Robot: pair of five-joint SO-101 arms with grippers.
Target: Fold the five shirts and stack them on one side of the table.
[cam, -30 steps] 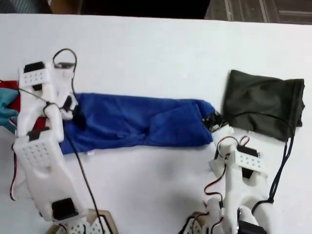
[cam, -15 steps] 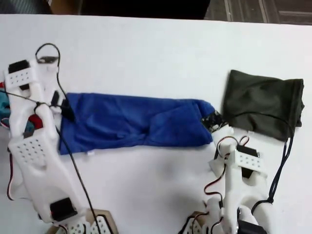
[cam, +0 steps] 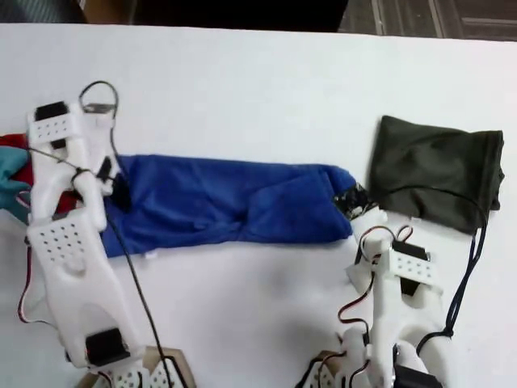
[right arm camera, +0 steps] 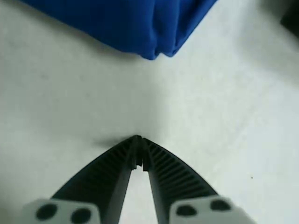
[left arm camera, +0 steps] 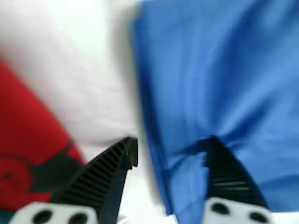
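Note:
A blue shirt (cam: 230, 200) lies folded into a long band across the middle of the table. My left gripper (cam: 118, 191) is at its left end. In the left wrist view the left gripper (left arm camera: 170, 150) is open, with the blue shirt's (left arm camera: 219, 74) edge between its fingers: one finger (left arm camera: 224, 168) over the cloth, the other over bare table. My right gripper (right arm camera: 138, 145) is shut and empty just above the table, a short way from the blue shirt's (right arm camera: 131, 23) right end. A folded dark green shirt (cam: 436, 171) lies at the right.
Red and teal shirts (cam: 11, 168) are bunched at the table's left edge, beside the left arm; the red shirt (left arm camera: 28, 140) lies close to the open finger. Cables trail over both arms. The far half of the white table (cam: 258, 89) is bare.
The left arm swung left, then came back right to about where it was. The right arm and the green shirt stayed put.

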